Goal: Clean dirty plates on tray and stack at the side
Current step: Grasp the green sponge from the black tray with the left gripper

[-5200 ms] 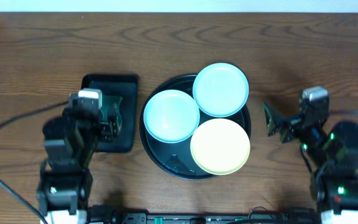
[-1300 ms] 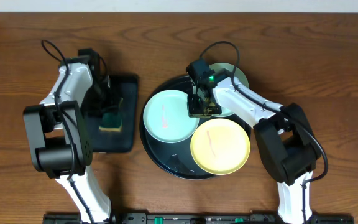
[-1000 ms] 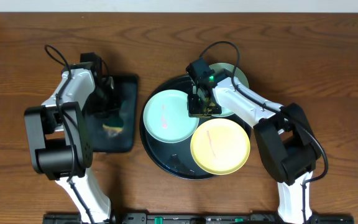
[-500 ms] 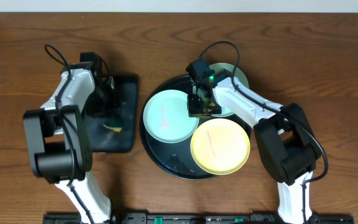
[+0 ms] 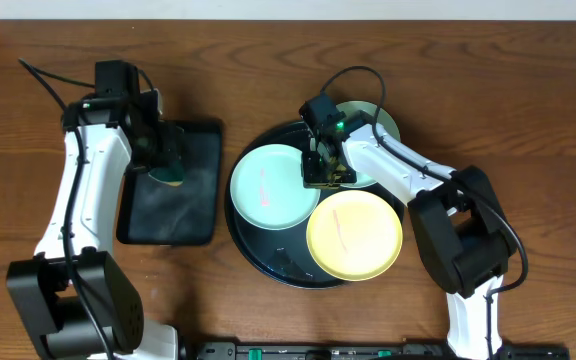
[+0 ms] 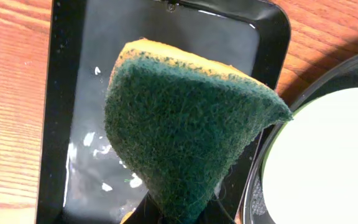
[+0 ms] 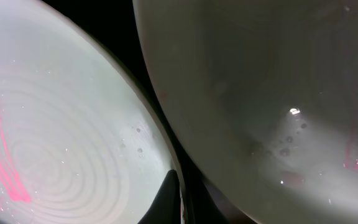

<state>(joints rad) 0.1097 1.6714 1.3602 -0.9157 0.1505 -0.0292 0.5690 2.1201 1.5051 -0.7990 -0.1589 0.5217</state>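
beneath the left gripper (image 5: 161, 158): a small rectangular black tray (image 5: 173, 215), wet in patches; the jaws are clamped on a green-faced, yellow-backed scouring sponge (image 6: 185, 124), folded and held clear of that tray.
right gripper (image 5: 320, 172): jaws closed, tips down at the rim of the pale mint round plastic plate (image 5: 268, 190) just to its left; whether they pinch that rim i cannot tell.
task's things: the large round black glossy tray (image 5: 268, 268) lies under the right gripper, well to the right of the left one, with all the plates on it.
risk: a weak hold could let the sponge drag a plate over the tray rim; the plates touch, so scrubbing one may shove its neighbour; the sponge may drip on the wooden table (image 5: 48, 60).
count: three plates. two are mint, the second mint plate (image 5: 373, 118) beyond the right gripper, and one pale yellow plate (image 5: 355, 235) sits on its near side. one sponge, two trays.
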